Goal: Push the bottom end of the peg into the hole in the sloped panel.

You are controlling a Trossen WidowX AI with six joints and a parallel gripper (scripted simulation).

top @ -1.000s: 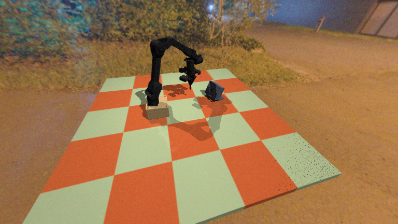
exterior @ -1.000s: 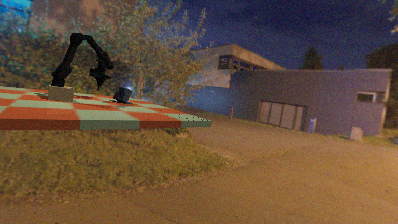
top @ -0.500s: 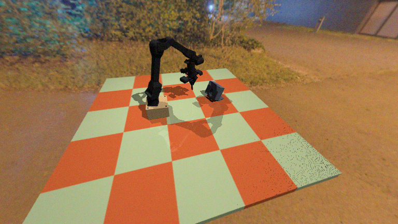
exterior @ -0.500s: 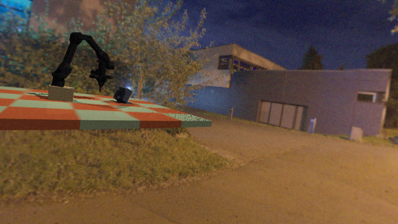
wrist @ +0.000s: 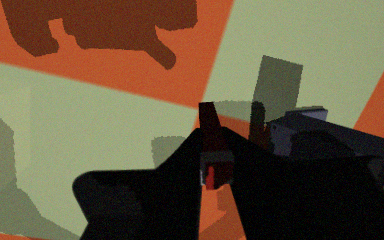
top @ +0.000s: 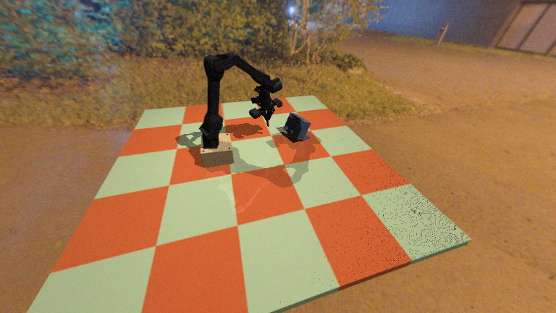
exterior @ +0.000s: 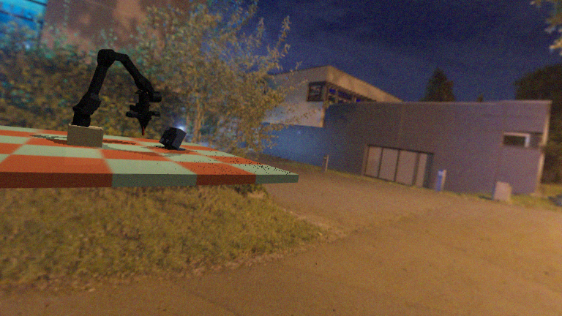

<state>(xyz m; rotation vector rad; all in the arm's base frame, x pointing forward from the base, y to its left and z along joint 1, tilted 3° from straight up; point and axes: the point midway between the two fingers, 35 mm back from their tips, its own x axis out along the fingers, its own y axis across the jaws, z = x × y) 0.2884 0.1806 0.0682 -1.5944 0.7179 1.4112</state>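
Observation:
My gripper point(top: 268, 118) point(exterior: 143, 125) point(wrist: 210, 133) points down and is shut on the red peg. The peg point(top: 267, 122) point(exterior: 143, 132) point(wrist: 208, 116) sticks out below the fingertips, roughly upright, with its lower end in the air above the table. Its exact shape is too dark to tell. The sloped panel point(top: 302, 128) point(exterior: 177, 138) is a dark blue-grey block, to the right of the peg and apart from it in the top and exterior views. In the wrist view the panel point(wrist: 281, 139) is at the right, partly hidden by the gripper. I cannot make out its hole.
The arm's base stands on a beige block point(top: 217, 158) point(exterior: 85, 136), left of the panel in the top and exterior views. The checkered table top point(top: 196, 198) point(exterior: 145, 166) is orange and pale green. Shadows of the arm and panel fall across it.

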